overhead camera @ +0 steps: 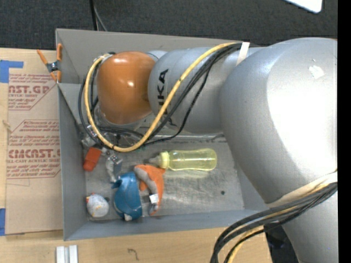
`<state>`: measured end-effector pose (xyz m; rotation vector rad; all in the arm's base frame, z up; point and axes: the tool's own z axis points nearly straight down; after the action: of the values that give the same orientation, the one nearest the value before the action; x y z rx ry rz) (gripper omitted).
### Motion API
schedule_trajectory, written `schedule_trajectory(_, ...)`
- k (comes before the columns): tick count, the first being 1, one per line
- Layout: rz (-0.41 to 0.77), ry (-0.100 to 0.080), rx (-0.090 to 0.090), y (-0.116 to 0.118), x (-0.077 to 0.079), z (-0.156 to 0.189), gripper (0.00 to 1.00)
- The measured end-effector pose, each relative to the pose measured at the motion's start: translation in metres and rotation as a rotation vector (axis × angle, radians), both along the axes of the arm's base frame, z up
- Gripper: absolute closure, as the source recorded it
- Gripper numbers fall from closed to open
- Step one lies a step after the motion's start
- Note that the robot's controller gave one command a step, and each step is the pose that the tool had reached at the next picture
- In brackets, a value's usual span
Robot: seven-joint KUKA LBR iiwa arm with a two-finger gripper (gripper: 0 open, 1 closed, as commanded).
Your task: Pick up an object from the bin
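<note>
My gripper (112, 165) reaches down under the arm's wrist at the bin's left side, mostly hidden from above. A small orange block (92, 159) lies just to its left, close against it. Directly below it sits a blue rounded toy (127, 195), and an orange and white soft thing (153, 181) leans on the toy's right side. A pale yellow baby bottle (189, 160) lies on its side to the right of the gripper.
A small white ball (97, 205) rests in the bin's near left corner. The arm and its orange cover hide the far half of the bin. Bare grey floor shows to the right of the toys, below the bottle.
</note>
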<state>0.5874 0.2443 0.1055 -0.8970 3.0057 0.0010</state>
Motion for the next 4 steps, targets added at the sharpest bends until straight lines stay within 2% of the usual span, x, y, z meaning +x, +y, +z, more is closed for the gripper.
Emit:
schedule_trajectory(1,0.071,-0.015,0.011,0.0017,0.0073,-0.026,0.0)
schedule_trajectory(2,0.058,0.001,0.004,-0.0004,0.0073,-0.0331,1.0)
schedule_trajectory(4,0.057,0.002,0.002,0.0009,0.0076,-0.0236,1.0)
